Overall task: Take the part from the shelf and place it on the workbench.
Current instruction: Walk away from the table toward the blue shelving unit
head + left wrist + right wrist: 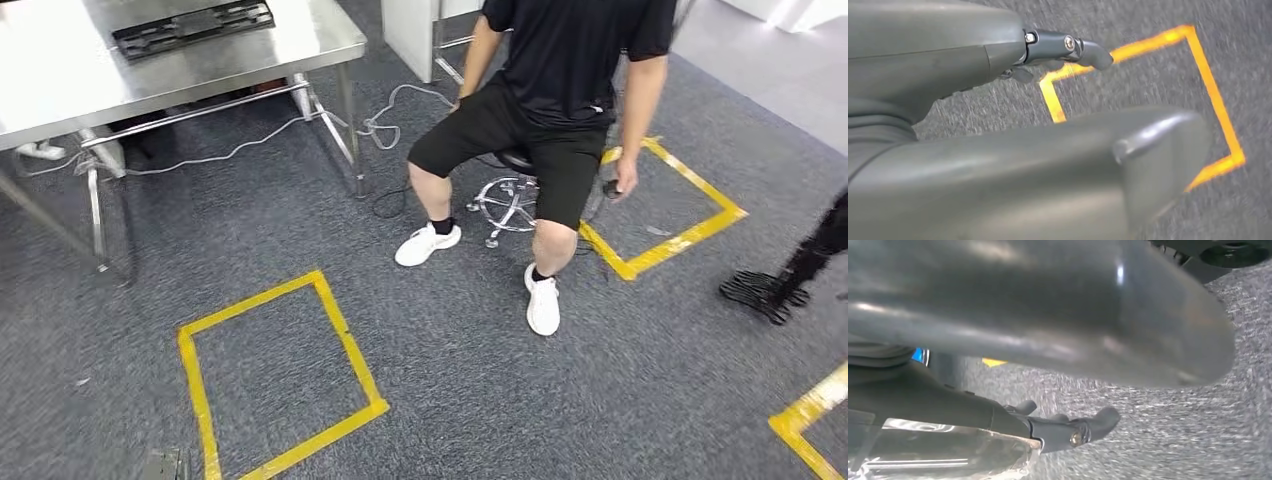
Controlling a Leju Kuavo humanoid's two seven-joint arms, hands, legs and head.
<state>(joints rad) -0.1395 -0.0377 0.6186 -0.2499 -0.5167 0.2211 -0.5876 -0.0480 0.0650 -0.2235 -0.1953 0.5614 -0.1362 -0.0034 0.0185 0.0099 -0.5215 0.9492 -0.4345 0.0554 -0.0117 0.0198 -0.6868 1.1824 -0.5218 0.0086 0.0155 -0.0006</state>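
Right, quick notes. Head view looked down at grey carpet (480, 400) with yellow tape squares (345, 340) on it. The steel worktop (60, 70) sat at the far left. A black slotted piece (190, 25) lay flat on it near the back edge. I couldn't tell if that was the task's part.

A person (570, 60) sat on a chrome stool (505, 200) just right of the worktop, both feet on the carpet. A grey cable (240, 150) ran across the floor under the worktop. A dark foot stood on the carpet at the right edge, but whose it was I couldn't tell.

Left wrist view gave what the head view didn't: the left hand (1013, 150) over the carpet, above a corner of a yellow tape outline (1215, 100). Its fingers (1088, 51) were stretched out and well apart from the thumb, with nothing between them.

Right wrist view showed the right hand (1023, 315) over the carpet too. Its fingers (1083, 427) were extended. A clear glossy item (948, 452) lay right against them on the side away from the thumb. It was too blurred to identify, and I couldn't tell whether the fingers actually gripped it or whether it was the part.
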